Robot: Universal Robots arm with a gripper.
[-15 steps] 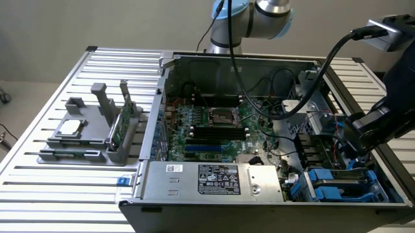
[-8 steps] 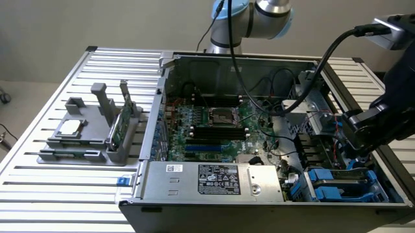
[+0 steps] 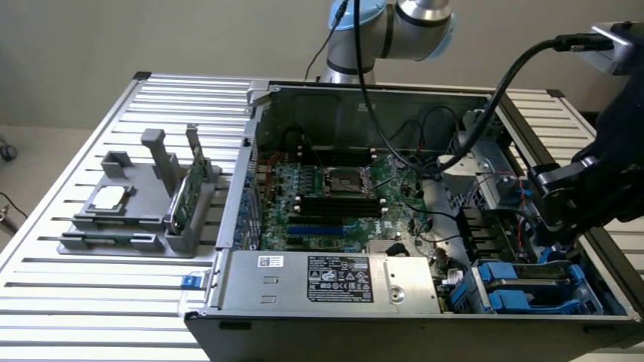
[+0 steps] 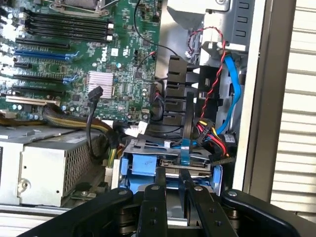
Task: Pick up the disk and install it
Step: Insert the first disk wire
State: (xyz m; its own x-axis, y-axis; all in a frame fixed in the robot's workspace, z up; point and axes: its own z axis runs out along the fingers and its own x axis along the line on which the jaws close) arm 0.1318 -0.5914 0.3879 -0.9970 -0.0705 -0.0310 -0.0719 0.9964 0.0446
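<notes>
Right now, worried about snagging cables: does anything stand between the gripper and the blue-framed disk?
Nothing visible does. The gripper is still some way above the silver-grey disk in its blue plastic carrier. A flat black strap, twisted red-and-black wires and a blue cable lie beyond it, not between.

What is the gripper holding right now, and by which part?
It cannot be told. The gripper is above the blue-framed silver-grey rectangular disk, but whether it grips it does not show.
</notes>
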